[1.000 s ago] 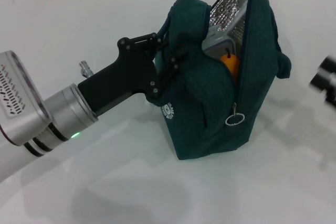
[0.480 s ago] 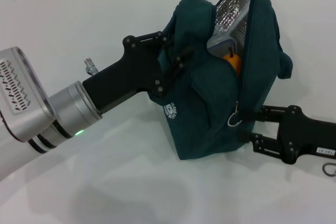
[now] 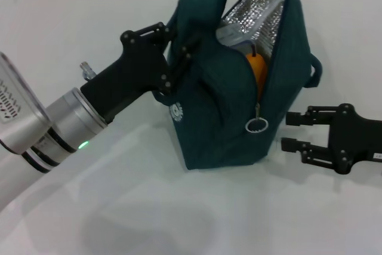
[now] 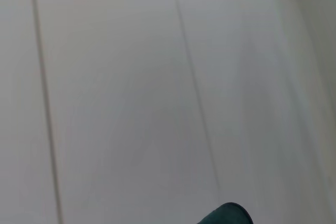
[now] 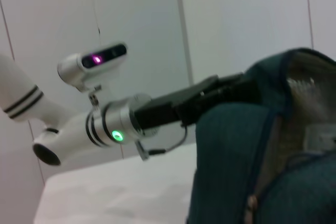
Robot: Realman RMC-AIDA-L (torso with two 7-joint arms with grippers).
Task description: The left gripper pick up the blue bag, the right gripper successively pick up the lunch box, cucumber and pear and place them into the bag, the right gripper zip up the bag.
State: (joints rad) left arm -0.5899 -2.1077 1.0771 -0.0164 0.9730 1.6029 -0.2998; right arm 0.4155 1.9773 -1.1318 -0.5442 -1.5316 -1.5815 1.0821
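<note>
The blue bag [image 3: 221, 117] stands on the white table, its top held up and its zipper open, showing the silver lining. My left gripper [image 3: 179, 49] is shut on the bag's handle at its upper left side. Inside the opening I see the orange pear [image 3: 256, 71] and the grey-blue edge of the lunch box [image 3: 234, 43]; the cucumber is hidden. The metal ring pull [image 3: 255, 125] hangs at the low end of the zipper. My right gripper [image 3: 287, 131] is open, held above the table, a short gap to the right of the ring pull. The right wrist view shows the bag [image 5: 236, 156] and the left gripper [image 5: 210, 95].
The white table [image 3: 89, 34] runs around the bag, with a tiled wall behind. The left arm's silver wrist [image 3: 59, 129] lies across the table's left side. The left wrist view shows only wall and a scrap of the bag [image 4: 227, 214].
The left gripper has pulled the bag to the left and tipped it more upright. The right gripper, earlier at the ring pull, now stands a short gap to its right.
</note>
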